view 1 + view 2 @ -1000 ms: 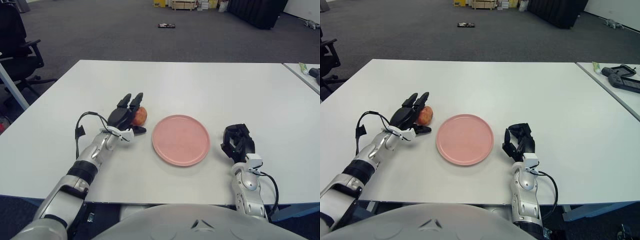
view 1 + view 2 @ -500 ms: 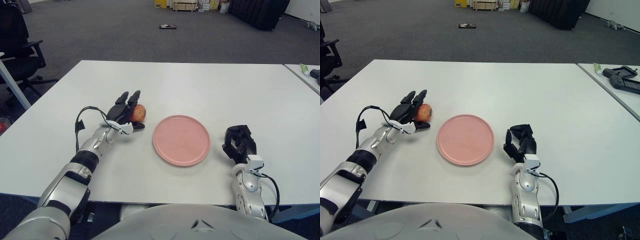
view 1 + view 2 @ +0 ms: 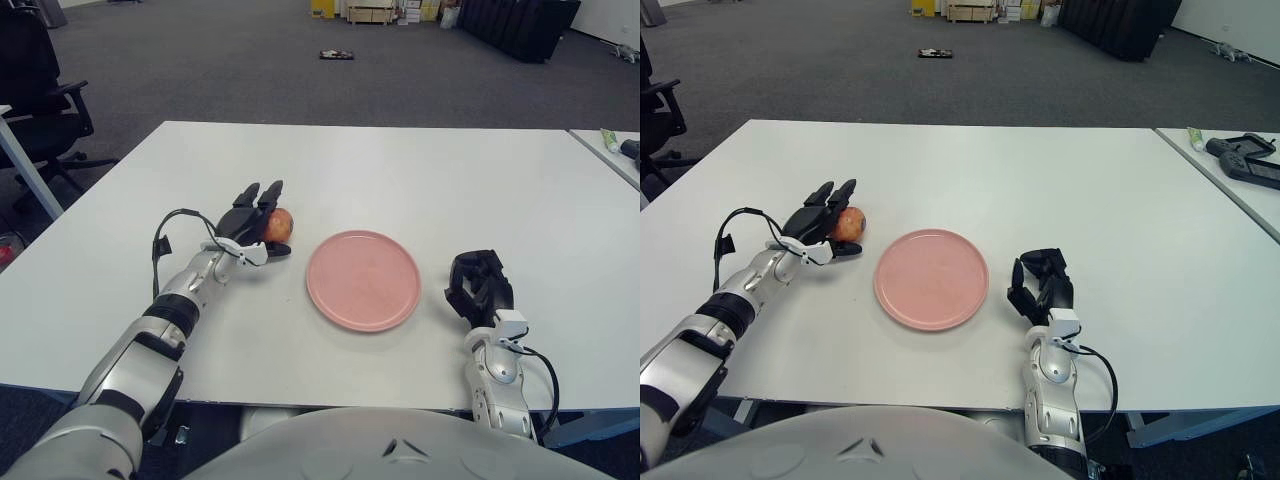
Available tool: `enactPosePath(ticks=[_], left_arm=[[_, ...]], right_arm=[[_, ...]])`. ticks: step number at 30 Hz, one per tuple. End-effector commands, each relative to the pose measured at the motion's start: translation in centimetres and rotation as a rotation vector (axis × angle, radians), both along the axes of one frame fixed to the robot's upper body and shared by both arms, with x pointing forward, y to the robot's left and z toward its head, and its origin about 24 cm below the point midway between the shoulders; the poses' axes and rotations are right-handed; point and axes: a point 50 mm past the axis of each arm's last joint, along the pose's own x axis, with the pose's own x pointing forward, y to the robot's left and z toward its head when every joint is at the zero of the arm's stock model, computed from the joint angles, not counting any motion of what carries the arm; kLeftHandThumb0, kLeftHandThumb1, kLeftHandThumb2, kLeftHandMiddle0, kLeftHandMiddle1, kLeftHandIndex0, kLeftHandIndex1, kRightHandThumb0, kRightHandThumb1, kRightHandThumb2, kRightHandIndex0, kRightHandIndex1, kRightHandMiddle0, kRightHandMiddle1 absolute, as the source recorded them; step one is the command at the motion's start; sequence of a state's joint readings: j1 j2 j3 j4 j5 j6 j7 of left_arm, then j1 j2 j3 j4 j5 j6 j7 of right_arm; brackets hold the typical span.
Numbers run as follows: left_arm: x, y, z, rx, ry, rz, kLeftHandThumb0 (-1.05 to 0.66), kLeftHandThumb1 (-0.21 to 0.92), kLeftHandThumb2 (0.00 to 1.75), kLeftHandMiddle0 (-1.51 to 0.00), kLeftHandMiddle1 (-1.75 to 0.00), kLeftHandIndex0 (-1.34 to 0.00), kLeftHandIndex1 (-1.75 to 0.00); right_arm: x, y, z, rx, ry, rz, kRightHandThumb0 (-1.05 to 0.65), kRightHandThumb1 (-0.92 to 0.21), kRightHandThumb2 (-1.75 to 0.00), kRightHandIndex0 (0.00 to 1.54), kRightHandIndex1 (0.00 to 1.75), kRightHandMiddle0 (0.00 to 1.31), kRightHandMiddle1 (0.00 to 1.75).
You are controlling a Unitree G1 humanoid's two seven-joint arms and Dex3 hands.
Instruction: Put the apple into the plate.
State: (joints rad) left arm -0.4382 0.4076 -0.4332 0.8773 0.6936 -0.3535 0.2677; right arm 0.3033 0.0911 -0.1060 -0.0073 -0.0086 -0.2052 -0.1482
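A red-yellow apple (image 3: 279, 225) sits on the white table (image 3: 400, 170), left of the pink plate (image 3: 362, 279) and a short gap from its rim. My left hand (image 3: 248, 218) is against the apple's left side. Its fingers (image 3: 270, 192) reach straight past the top of the apple and the thumb (image 3: 277, 250) lies along the table below it, so the hand is open and not clasped. Nothing lies on the plate. My right hand (image 3: 477, 285) shows to the right of the plate with its fingers curled and holding nothing.
A second table (image 3: 1240, 160) at the far right carries a dark device and a small tube. A black office chair (image 3: 30, 90) stands off the table's left side. A cable loops off my left wrist (image 3: 160, 245).
My left hand has slid a little further along the apple, and hand and apple sit slightly farther from me. The right hand has not moved.
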Motion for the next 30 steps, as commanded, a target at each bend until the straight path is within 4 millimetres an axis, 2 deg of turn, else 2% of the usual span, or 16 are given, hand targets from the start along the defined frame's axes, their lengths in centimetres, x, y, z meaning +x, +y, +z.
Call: enactPosePath(ticks=[1,4,6,9,10,11,13,14,16,17,23,30], left_arm=[[-2.7,0.0,-3.6,0.079,0.166,-0.039,-0.97,0.91,0.34,-0.03,-0.02,-0.01,-0.2],[-2.7,-0.2,-3.5,0.071,0.15,-0.05,-0.93,0.9,0.33,-0.09,-0.06,0.0,-0.42],[-2.7,-0.4,-3.4,0.062,0.138,-0.061,-0.89,0.86,0.38,-0.07,-0.26,0.0,-0.6],[-2.7,-0.6,-3.4,0.056,0.127,-0.076,-0.83,0.74,0.55,-0.03,-0.77,0.0,-1.01],[-2.7,-0.7,-3.4,0.059,0.125,-0.084,-0.82,0.73,0.58,-0.02,-0.82,0.0,-1.06],[-2.7,-0.9,-3.4,0.069,0.12,-0.094,-0.68,0.52,0.88,-0.16,-1.24,-0.12,-1.61],[-2.7,-1.2,-3.5,0.087,0.109,-0.111,-0.55,0.46,1.05,-0.29,-1.49,-0.36,-1.69],[-2.7,-1.3,-3.5,0.093,0.101,-0.119,-0.53,0.44,1.09,-0.32,-1.54,-0.4,-1.7],[-2.7,-1.5,-3.5,0.097,0.086,-0.133,-0.5,0.37,1.21,-0.62,-1.66,-0.52,-1.73],[-2.7,-1.6,-3.4,0.095,0.074,-0.14,-0.5,0.35,1.25,-0.71,-1.69,-0.55,-1.73],[-2.9,-1.9,-3.3,0.052,0.031,-0.138,-0.53,0.2,1.45,-1.13,-1.74,-0.7,-1.74],[-3.0,-1.9,-3.4,-0.022,0.042,-0.095,-0.52,0.19,1.47,-1.28,-1.75,-0.71,-1.75]], right_arm=[[0.2,0.0,0.4,0.01,-0.023,-0.001,-0.37,-0.72,-0.8,0.54,1.2,0.31,1.75],[0.2,0.0,0.4,0.013,-0.025,-0.003,-0.37,-0.73,-0.79,0.54,1.2,0.3,1.75],[0.2,0.0,0.4,0.011,-0.024,-0.007,-0.37,-0.73,-0.79,0.54,1.2,0.3,1.75],[0.2,0.0,0.4,0.007,-0.021,-0.012,-0.37,-0.74,-0.78,0.54,1.21,0.3,1.75],[0.2,0.0,0.4,0.005,-0.019,-0.014,-0.37,-0.74,-0.78,0.54,1.21,0.3,1.75],[0.2,-0.1,0.4,0.003,-0.021,-0.016,-0.37,-0.75,-0.77,0.54,1.21,0.3,1.75],[0.1,-0.1,0.5,0.0,-0.028,-0.018,-0.37,-0.75,-0.77,0.55,1.21,0.3,1.75],[0.1,-0.1,0.6,-0.001,-0.032,-0.018,-0.37,-0.75,-0.77,0.55,1.21,0.3,1.75],[0.2,-0.1,0.6,-0.002,-0.036,-0.018,-0.37,-0.74,-0.78,0.55,1.21,0.3,1.75],[0.2,-0.1,0.6,0.0,-0.039,-0.02,-0.37,-0.74,-0.78,0.55,1.21,0.3,1.75],[0.2,-0.2,0.7,0.01,-0.046,-0.033,-0.37,-0.72,-0.81,0.55,1.22,0.31,1.75],[0.2,-0.2,0.9,0.024,-0.051,-0.044,-0.38,-0.69,-0.84,0.55,1.23,0.33,1.75]])
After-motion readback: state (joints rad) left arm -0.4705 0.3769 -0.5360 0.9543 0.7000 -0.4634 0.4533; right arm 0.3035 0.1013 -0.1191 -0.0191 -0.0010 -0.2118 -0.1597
